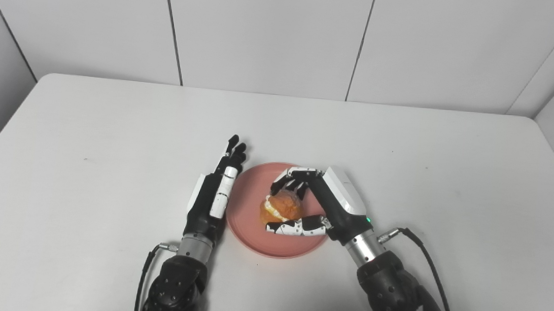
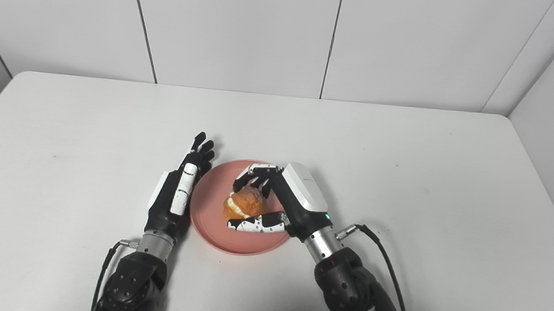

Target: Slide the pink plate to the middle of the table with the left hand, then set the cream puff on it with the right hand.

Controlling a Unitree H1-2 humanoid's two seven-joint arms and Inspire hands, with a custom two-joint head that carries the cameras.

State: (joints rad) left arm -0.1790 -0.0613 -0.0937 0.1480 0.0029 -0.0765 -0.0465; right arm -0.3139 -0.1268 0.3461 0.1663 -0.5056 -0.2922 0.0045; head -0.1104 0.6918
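Seen from above and behind 2 robot arms, both reaching in from the bottom edge over a white table point(image 1: 111, 127) with rounded far corners, backed by white wall panels point(image 1: 267, 31). On the left, a black and white left hand point(image 1: 214, 195) lying edge-on, fingers straight, close together and pointing away toward the far wall, holding nothing, set just beside the left rim of the plate; whether touching the rim, cannot tell. A thin black cable point(image 1: 145, 269) looping off the left wrist. In the middle, near the front of the table, a round pink plate point(image 1: 247, 222), flat on the surface. On the plate, about at its centre, a golden-brown cream puff point(image 1: 283, 206) with white cream showing along its split side. To the right, the right hand point(image 1: 310, 202) arched over the plate from the right, fingers point(image 1: 291, 175) curled over the far side of the cream puff and thumb point(image 1: 298, 226) pressed along its near side, closed around it in a pinch. Cream puff low over the plate; whether resting on it or just lifted clear, cannot tell. A small green light point(image 1: 367, 220) glowing near the right wrist, and another black cable point(image 1: 427, 261) curving away behind it.
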